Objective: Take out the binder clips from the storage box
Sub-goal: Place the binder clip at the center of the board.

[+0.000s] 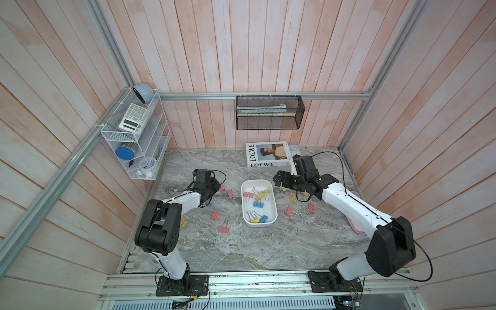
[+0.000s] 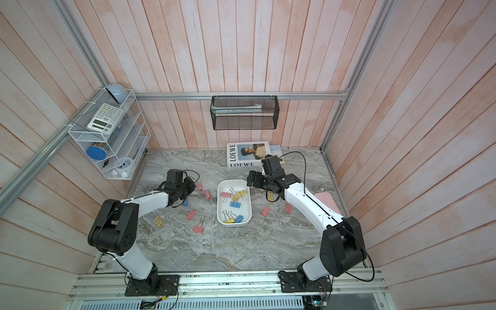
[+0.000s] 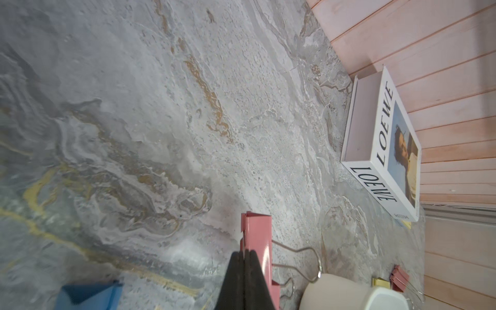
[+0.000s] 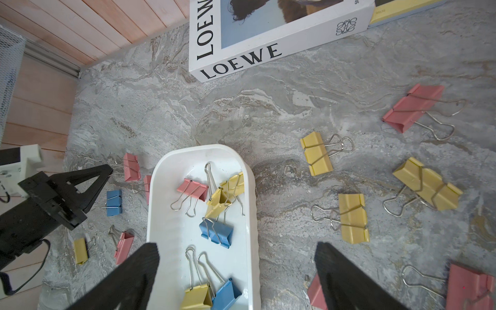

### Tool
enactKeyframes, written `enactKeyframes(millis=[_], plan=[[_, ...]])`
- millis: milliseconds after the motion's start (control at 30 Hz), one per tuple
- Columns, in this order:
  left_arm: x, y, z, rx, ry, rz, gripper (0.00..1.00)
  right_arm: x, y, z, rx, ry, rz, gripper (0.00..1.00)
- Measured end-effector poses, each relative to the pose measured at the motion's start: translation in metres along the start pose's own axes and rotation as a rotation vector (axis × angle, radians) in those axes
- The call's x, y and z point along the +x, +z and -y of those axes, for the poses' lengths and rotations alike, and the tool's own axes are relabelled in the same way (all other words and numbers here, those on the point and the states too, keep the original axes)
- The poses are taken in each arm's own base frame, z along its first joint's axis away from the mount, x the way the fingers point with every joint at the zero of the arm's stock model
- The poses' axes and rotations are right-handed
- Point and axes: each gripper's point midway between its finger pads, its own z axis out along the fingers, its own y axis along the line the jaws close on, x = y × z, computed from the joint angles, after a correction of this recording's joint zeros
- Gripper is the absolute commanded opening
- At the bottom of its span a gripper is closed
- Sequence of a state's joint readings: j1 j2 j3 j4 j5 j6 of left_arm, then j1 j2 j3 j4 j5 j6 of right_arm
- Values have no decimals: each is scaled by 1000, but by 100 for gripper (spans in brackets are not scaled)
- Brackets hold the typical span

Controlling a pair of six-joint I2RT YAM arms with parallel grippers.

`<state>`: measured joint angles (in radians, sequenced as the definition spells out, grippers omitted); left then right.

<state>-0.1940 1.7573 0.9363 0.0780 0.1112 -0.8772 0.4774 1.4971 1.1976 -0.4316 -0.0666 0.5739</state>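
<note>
The white storage box [image 1: 256,182] [image 2: 232,182] [image 4: 198,147] lies mid-table and holds several binder clips: pink [image 1: 248,194], yellow [image 1: 261,195] and blue [image 1: 258,204] ones. More clips lie loose on the marble on both sides, such as a pink one [image 1: 215,214] and a yellow one [image 1: 293,198]. My right gripper [image 1: 279,178] [image 4: 236,247] hangs open over the box's far right corner, with nothing between its fingers. My left gripper [image 1: 218,188] [image 3: 244,253] is shut, low over the table left of the box. Its tips are beside a pink clip [image 3: 257,241], and nothing shows between them.
A LOEWE book [image 1: 267,153] lies against the back wall. A black mesh basket [image 1: 269,112] hangs above it and a white wire shelf [image 1: 134,139] is on the left wall. A flat pink case [image 2: 326,201] lies under the right arm.
</note>
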Motion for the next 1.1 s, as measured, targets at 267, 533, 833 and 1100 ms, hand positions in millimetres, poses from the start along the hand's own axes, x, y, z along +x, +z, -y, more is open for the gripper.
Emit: enactKeyframes(millis=[267, 533, 833, 1100], plan=[[-2, 18, 3, 52, -14, -36, 5, 9, 9, 2, 33, -9, -38, 98], [-6, 18, -16, 12, 9, -58, 33, 6, 18, -13, 26, -36, -51, 98], [-1, 10, -41, -85, 57, -100, 61, 15, 37, -49, 0, -148, -114, 98], [-17, -31, -30, -113, 83, -51, 94, 41, 64, -86, 23, -346, -198, 97]])
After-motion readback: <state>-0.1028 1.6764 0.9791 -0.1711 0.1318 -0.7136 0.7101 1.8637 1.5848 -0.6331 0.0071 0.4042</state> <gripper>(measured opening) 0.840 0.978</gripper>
